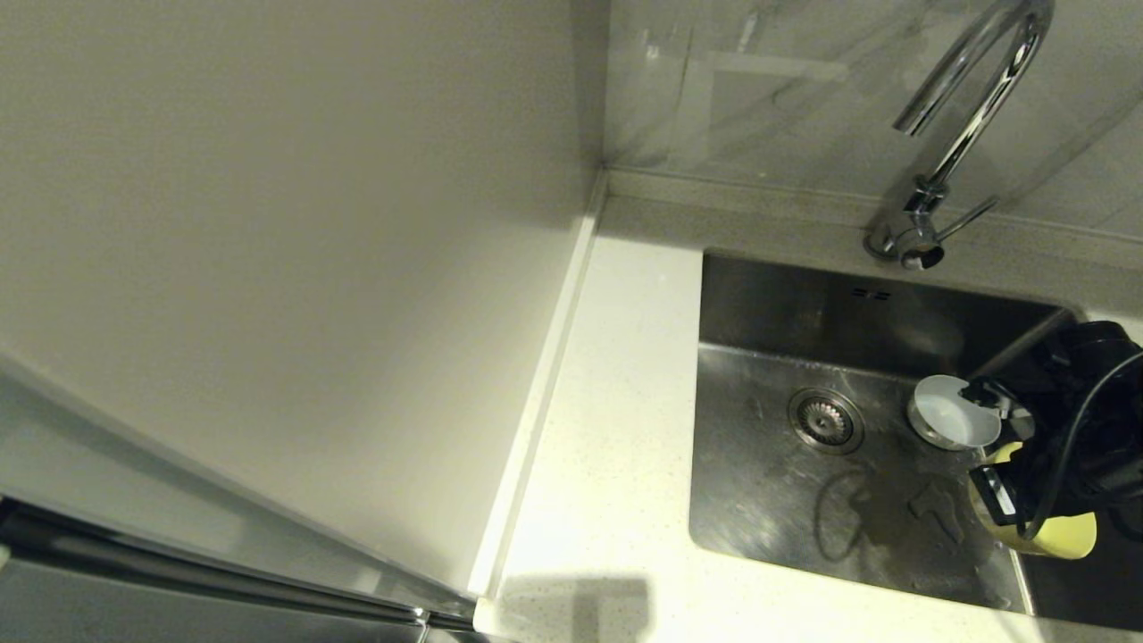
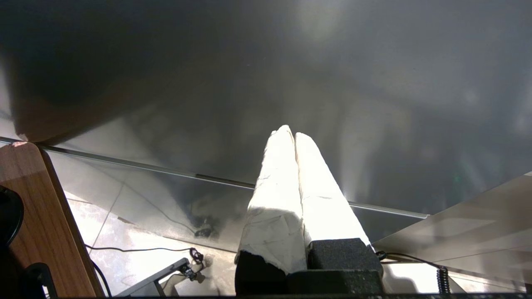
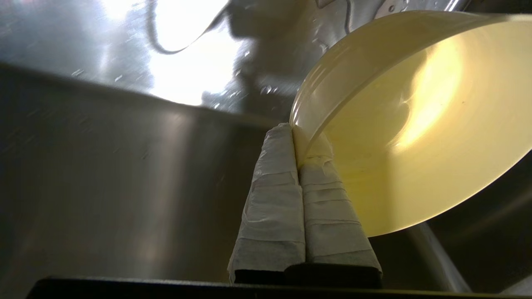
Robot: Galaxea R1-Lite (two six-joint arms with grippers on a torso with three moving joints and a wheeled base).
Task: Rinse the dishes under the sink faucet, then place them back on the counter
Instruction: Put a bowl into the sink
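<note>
We have the right gripper down inside the sink, at the basin's right side, well away from the faucet that stands on the rim behind the basin. Its taped fingers are pinched narrow on the rim of the yellow-green bowl, one finger outside the wall and one inside, so the bowl is gripped by its edge. In the head view that same bowl shows as a yellow patch low on the sink's right side, mostly covered by the black wrist and cable; it looks tilted, and whether it touches the sink floor we cannot tell. The white bowl sits in the sink just beside the gripped one, on the drain side of it, between the round strainer drain and the arm, also tipped rather than flat. Sink floor shows wet streaks and droplets near the drain. The counter runs along the sink's left side and front, with its raised edge strip against the wall panel. We see no pink bowl in any view. The left gripper is nowhere near the sink: its wrist view shows it parked, pointing at a dark glossy panel with floor tiles and cables below, taped fingers pressed together on nothing.
</note>
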